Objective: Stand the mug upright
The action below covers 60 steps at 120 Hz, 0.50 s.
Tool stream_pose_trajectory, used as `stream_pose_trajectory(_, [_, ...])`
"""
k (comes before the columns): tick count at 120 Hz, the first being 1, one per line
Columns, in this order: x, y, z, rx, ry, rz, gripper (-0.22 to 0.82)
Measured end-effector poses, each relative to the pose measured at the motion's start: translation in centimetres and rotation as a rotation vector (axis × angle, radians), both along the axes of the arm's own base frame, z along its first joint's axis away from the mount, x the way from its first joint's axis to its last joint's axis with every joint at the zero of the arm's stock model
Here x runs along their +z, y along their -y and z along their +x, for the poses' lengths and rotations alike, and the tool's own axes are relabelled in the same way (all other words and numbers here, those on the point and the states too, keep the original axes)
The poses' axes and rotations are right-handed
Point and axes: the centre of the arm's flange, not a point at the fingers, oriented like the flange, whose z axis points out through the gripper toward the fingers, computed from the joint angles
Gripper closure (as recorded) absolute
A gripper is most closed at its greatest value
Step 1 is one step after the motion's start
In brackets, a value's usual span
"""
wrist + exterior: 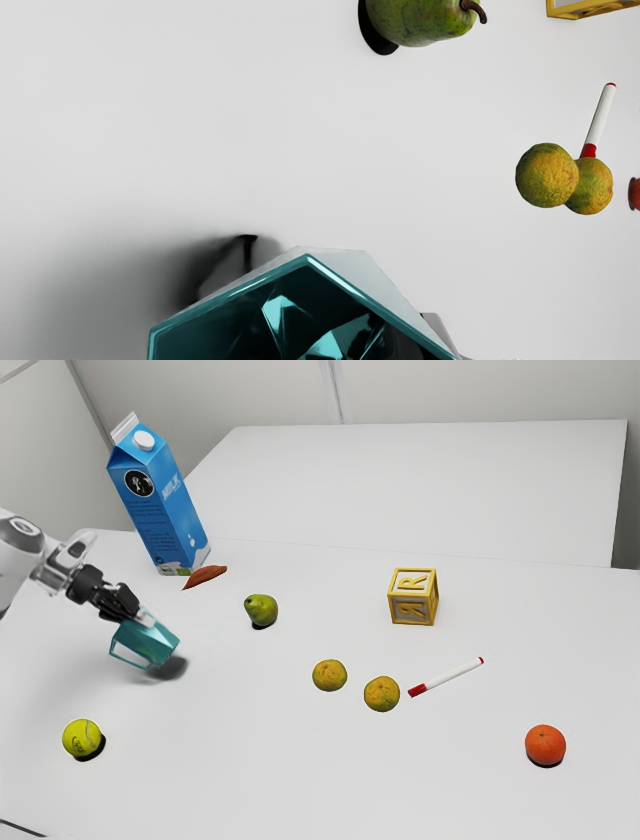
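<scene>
We have the teal mug (148, 644) tilted, its mouth toward our wrist camera, with our gripper (141, 618) clamped on its wall. Near the mug, to the exterior view's right, sits the pear (262, 609); the tennis ball (82, 738) lies nearer that camera. Beyond the mug stands the milk carton (160, 505). Farther to its right are two yellow-green fruits (330, 675), the marker (446, 677), the letter block (413, 597) and, well apart, the orange (545, 745).

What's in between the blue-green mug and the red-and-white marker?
Two fruits: one yellow-green citrus fruit and another lie between the mug and the marker. The exterior view shows it.
</scene>
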Motion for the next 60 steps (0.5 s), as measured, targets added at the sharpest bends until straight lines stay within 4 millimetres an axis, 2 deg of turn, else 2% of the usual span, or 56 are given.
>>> stream_pose_trajectory(13, [2.9,3.1,0.0,-0.05,0.018,0.043,0.78])
stream_pose_trajectory(31, [6.5,8.5,1.0,-0.158,0.023,0.135,0.78])
stream_pose_trajectory(47, [8.4,12.6,0.0,-0.219,-0.006,0.213,0.78])
stream_pose_trajectory(60, [8.9,15.7,-0.7,-0.25,-0.028,0.267,0.79])
